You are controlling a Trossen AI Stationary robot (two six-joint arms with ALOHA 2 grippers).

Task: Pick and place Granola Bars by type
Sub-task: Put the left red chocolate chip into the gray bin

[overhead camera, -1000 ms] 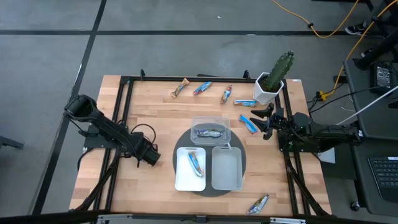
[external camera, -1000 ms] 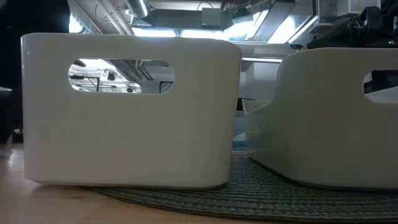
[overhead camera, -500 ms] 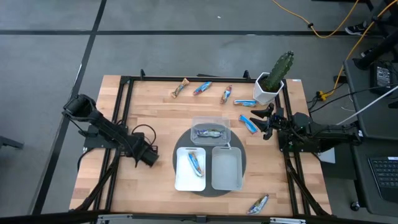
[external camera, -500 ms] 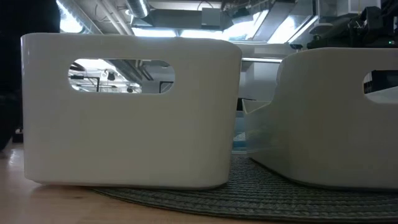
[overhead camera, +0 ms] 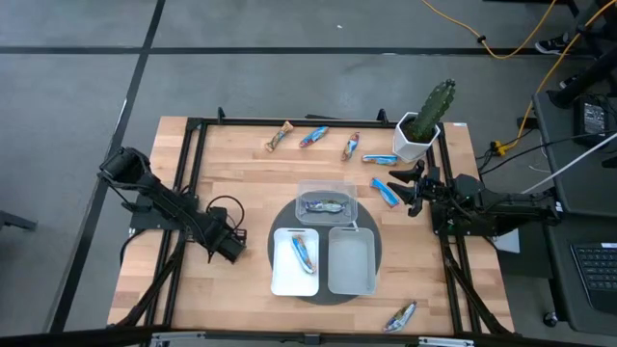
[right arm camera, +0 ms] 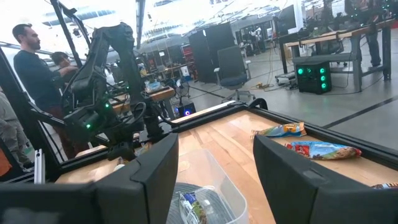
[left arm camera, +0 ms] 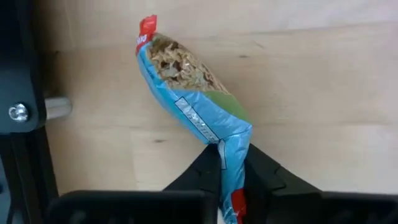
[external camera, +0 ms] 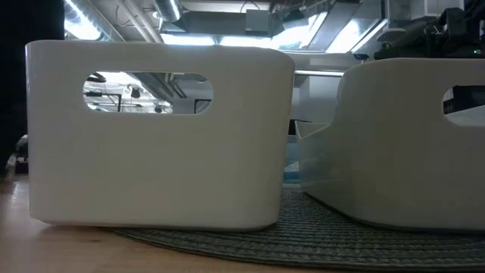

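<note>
At desk level, the low view is almost filled by the side walls of two white trays (external camera: 159,136) and (external camera: 409,144); their contents are hidden, and only a woven mat (external camera: 303,235) and a strip of the clear tub (external camera: 292,155) are seen between them.

From above, three containers are seen on the round grey mat (overhead camera: 378,253) at desk centre. One blue bar (overhead camera: 305,253) lies in the left white tray (overhead camera: 281,275). The grey tray (overhead camera: 352,262) to its right is shown w/o contents. In the clear tub (overhead camera: 327,189) behind them, a silver/tan bar (overhead camera: 324,204) is held; whether it is one bar or more cannot be made out.

The left end effector (overhead camera: 228,247) sits low over the desk (overhead camera: 241,164) left of the trays, its load hidden in the high view. In the left wrist view it (left arm camera: 233,171) is seen closed narrowly on the end of a blue granola bar w/ red tips (left arm camera: 193,109), the rest of the bar lying across bare wood.

The right end effector (overhead camera: 413,191) waits by the cactus pot (overhead camera: 413,140), fingers (right arm camera: 305,180) half open, just beside a blue bar (overhead camera: 386,193).

Loose bars along the far edge: tan (overhead camera: 279,138), blue (overhead camera: 313,137), blue-orange (overhead camera: 351,146), blue (overhead camera: 380,159). One more (overhead camera: 400,316) lies near the front right edge. Labels are too small to read.

Beyond the desk, a person (right arm camera: 34,68) is seen partly behind the left arm.
</note>
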